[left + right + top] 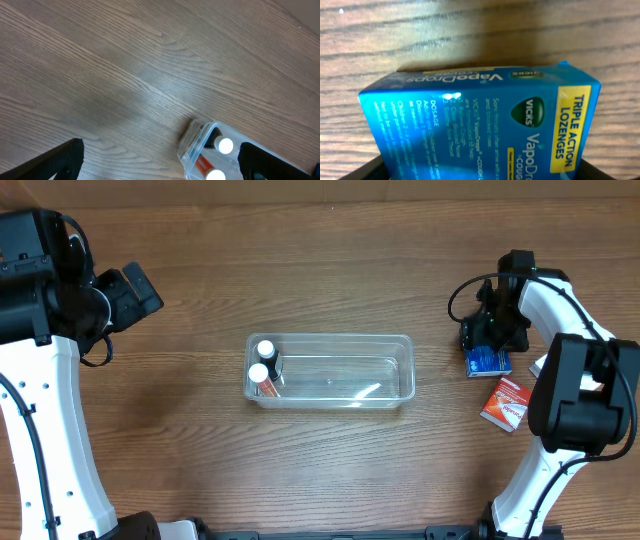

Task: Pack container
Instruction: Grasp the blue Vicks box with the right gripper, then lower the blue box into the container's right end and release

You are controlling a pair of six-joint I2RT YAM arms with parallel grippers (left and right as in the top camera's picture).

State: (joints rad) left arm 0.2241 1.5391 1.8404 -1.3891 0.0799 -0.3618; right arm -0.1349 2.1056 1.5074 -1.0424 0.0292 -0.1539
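We are over the wooden worktop (pixel 330 480), and the container (pixel 330 337) sits right in the middle of it, long side running left to right, clear walls, rim up. We see two white-capped bottles (pixel 265 350) tucked into its left end, one just beside the other.

Off to the left, well apart from the container, the left gripper (pixel 143 288) hangs above bare wood. Its jaws stand wide apart with nothing between them, and its wrist view catches the container's corner and both white caps.

Over on the right, the right gripper (pixel 490 338) is down at a blue Vicks VapoDrops box (pixel 485 120) lying on the worktop. We see a dark jaw at either side of the box, straddling it — whether they actually press on it, we cannot tell. Near it, towards the front edge, a red packet (pixel 505 403) lies flat on the wood, apart from the blue box.
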